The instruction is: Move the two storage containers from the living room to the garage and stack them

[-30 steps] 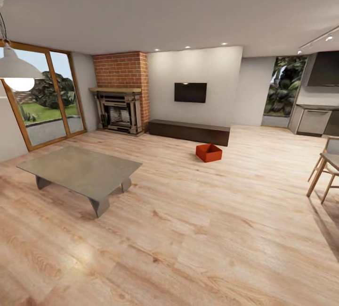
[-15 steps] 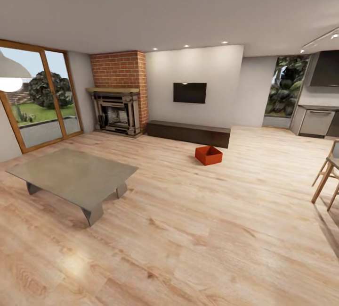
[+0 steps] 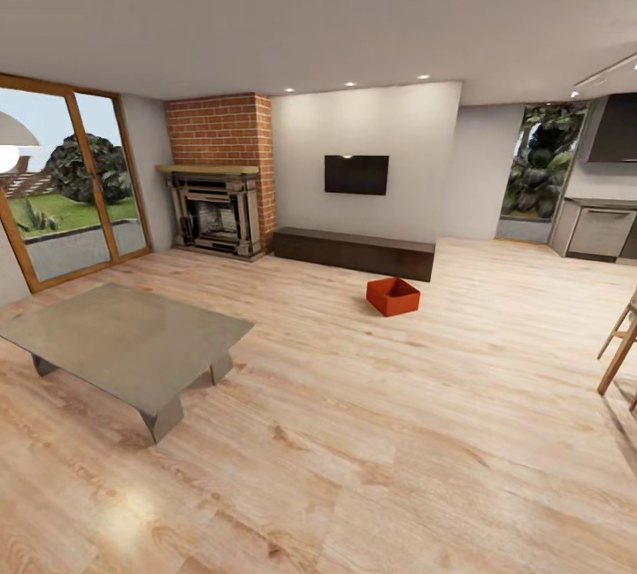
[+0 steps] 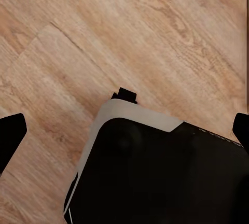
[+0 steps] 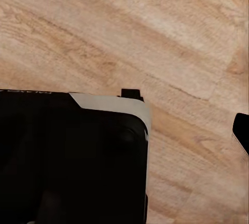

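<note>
A living room with a light wood-plank floor (image 3: pixel 380 432): one orange-red storage container (image 3: pixel 393 296) sits on the planks toward the far side, just in front of a long dark low cabinet (image 3: pixel 354 252) under a wall-mounted television (image 3: pixel 356 174). A low grey table (image 3: pixel 119 342) stands near left, with a brick fireplace (image 3: pixel 218 176) and glass doors (image 3: pixel 62 189) beyond it. Wooden chair legs (image 3: pixel 619 348) show at the right edge. Both wrist cameras look down on planks and the robot's dark base (image 4: pixel 155 175). The left fingers (image 4: pixel 10 136) appear spread wide; the right fingers (image 5: pixel 241 130) appear spread wide too.
</note>
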